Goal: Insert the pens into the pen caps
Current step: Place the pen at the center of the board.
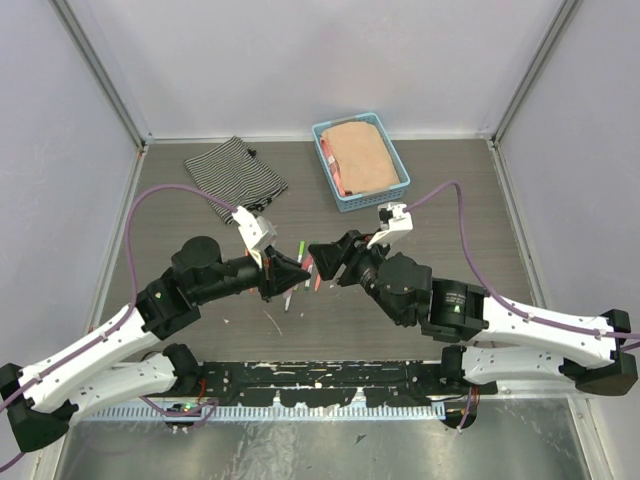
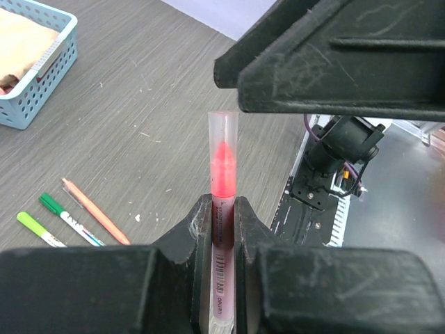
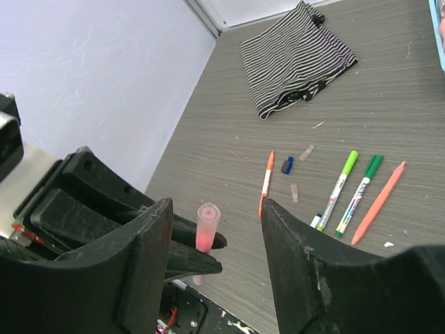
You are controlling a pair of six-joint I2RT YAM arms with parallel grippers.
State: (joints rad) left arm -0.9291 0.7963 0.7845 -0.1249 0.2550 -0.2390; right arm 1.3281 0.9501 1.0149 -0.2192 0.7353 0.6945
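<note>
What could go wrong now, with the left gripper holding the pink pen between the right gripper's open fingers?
1. The right gripper stands open close around the clear cap; pulling away crookedly could knock the pink pen askew in the left gripper.
2. The cap may not be fully pressed on and might slip off.
3. Setting it down near the blue cap could scatter that loose piece.

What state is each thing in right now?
red pen: clamped, tip inside clear cap
left fingers: shut on red pen
right fingers: open, clear cap between them
loose pens: five, lying flat, unheld
blue cap: lying loose, off any pen
basket: filled with tan cloth
striped cloth: bunched, lying flat
</note>
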